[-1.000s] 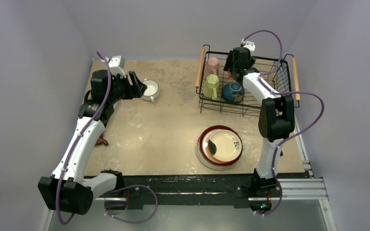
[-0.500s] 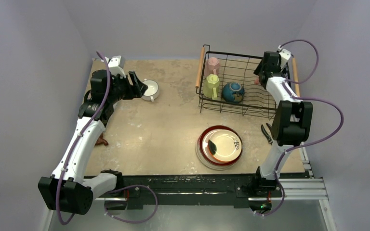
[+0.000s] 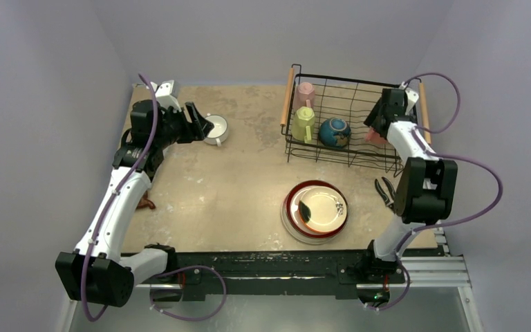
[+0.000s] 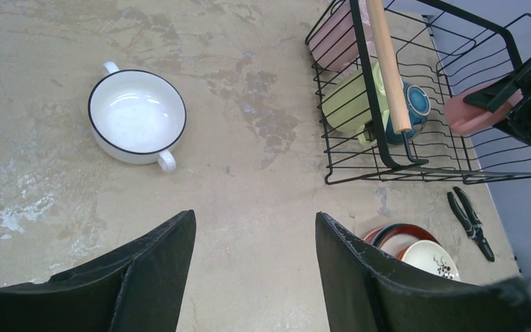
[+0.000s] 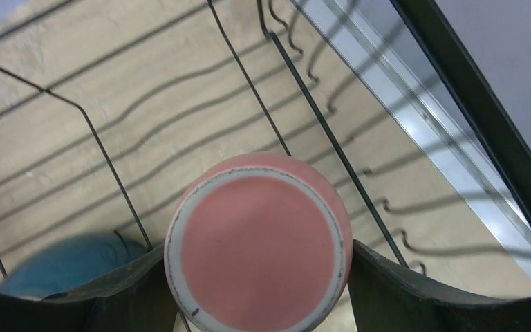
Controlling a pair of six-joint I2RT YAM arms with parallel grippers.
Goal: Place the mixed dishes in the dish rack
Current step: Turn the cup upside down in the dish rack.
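Right gripper (image 5: pixel 258 277) | clamped on salmon mug (image 5: pixel 258 238) | over dish rack (image 4: pixel 389 69) | left gripper (image 4: pixel 254 218) spread, empty

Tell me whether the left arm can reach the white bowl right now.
Probably yes. The left gripper is open and right beside the white bowl, which stands upright on its own with nothing between them.
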